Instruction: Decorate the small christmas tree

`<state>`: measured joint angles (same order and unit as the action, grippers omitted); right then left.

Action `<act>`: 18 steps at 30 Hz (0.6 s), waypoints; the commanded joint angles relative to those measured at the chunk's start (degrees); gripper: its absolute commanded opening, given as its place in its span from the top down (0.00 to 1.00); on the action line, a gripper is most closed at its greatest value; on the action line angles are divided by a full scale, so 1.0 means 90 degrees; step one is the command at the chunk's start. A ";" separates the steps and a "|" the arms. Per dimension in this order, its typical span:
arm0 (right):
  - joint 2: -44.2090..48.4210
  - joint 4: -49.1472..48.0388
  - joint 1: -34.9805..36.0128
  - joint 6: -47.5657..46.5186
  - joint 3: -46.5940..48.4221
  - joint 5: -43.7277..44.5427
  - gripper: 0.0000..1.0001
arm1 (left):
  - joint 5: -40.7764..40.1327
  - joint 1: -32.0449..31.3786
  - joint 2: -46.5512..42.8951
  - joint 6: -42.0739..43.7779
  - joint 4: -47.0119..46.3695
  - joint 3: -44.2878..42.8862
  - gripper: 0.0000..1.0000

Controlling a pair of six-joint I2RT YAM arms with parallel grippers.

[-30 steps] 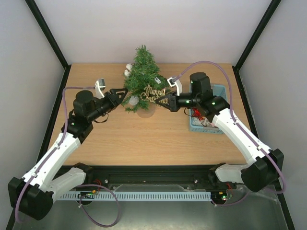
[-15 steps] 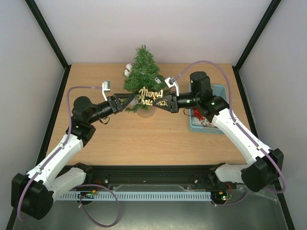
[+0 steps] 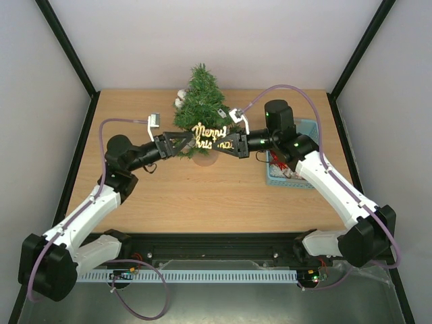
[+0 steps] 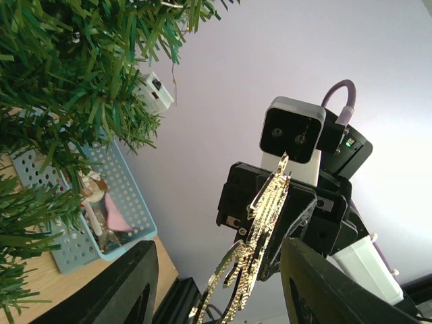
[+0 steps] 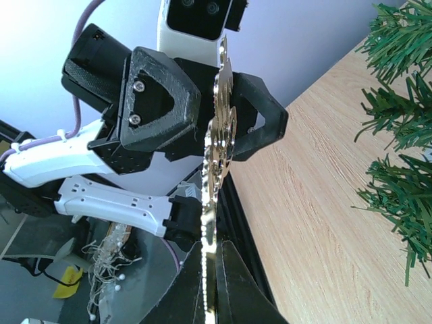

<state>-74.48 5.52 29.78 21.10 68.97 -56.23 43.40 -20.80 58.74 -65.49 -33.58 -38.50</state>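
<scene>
Above the light wooden table [image 3: 202, 196], the right gripper [image 3: 229, 144] pinches one end of a gold glitter "Merry Christmas" sign [image 3: 210, 135]. The left gripper [image 3: 191, 140] has its fingers spread either side of the other end. Just behind, at the far middle, stands the small christmas tree [image 3: 201, 101], bushy and dark green. A light-blue perforated plastic basket [image 3: 309, 125] sits on its right.

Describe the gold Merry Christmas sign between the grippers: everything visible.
The gold glittery Merry Christmas script ornament is a thin, flat cut-out of joined letters in two lines, metallic-looking. It is held in the air, roughly level, in front of the small green christmas tree. The right gripper is shut on one end; the left gripper has its jaws open on either side of the other end, not clamping it. Both wrist views show it edge-on.
</scene>
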 commanded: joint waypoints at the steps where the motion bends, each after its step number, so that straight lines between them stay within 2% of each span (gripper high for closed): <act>1: -0.0049 -0.0232 0.0048 0.0068 0.0175 -0.0283 0.99 | 0.0324 0.0045 0.0103 -0.0267 -0.0978 0.0179 0.48; 9: -0.0106 -0.0297 0.0059 0.0110 0.0149 -0.0435 0.99 | 0.0530 0.0033 0.0271 -0.0713 -0.1817 0.0317 0.56; 15: -0.0176 -0.0349 0.0058 0.0146 0.0159 -0.0458 0.99 | 0.0573 0.0016 0.0371 -0.0759 -0.1927 0.0340 0.78; 18: -0.0192 -0.0354 0.0058 0.0137 0.0138 -0.0441 0.99 | 0.0555 0.0016 0.0411 -0.0753 -0.1919 0.0381 0.84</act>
<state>-75.66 4.08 30.02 22.06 68.97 -58.39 47.42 -20.82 62.11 -72.03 -46.87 -35.86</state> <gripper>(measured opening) 0.018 0.181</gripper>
